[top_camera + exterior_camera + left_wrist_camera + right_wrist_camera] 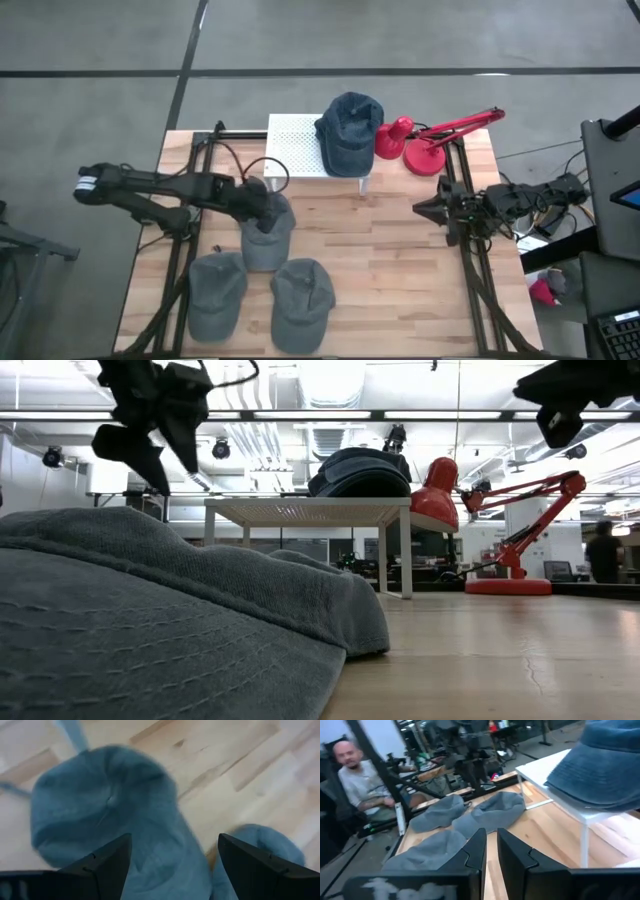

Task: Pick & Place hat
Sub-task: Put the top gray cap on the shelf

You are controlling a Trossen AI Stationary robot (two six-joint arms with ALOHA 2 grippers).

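A: Where are the hats?

B: Three grey hats lie on the wooden table (400,260). One grey hat (268,232) sits near the middle, directly under the left gripper (262,212), and two more lie nearer the front edge: the front-left hat (217,293) and the front-right hat (302,300). A fourth, the dark blue hat (349,133), rests on the white perforated stand (295,146) at the back.

A: And the left gripper's jaws?

B: Spread wide, holding nothing. In the left wrist view its two fingers (102,865) straddle the crown of the grey hat below, not touching it.

A: The right arm?

B: It waits at the right edge of the table; the right gripper (432,210) is narrowed almost shut, with nothing between the fingers.

A: Anything crowding the stand?

B: A red desk lamp (425,140) stands just beside it, its shade next to the blue hat. A black cable (262,168) loops over the stand's near-left corner. Beyond the table, a person (357,780) sits in the room.
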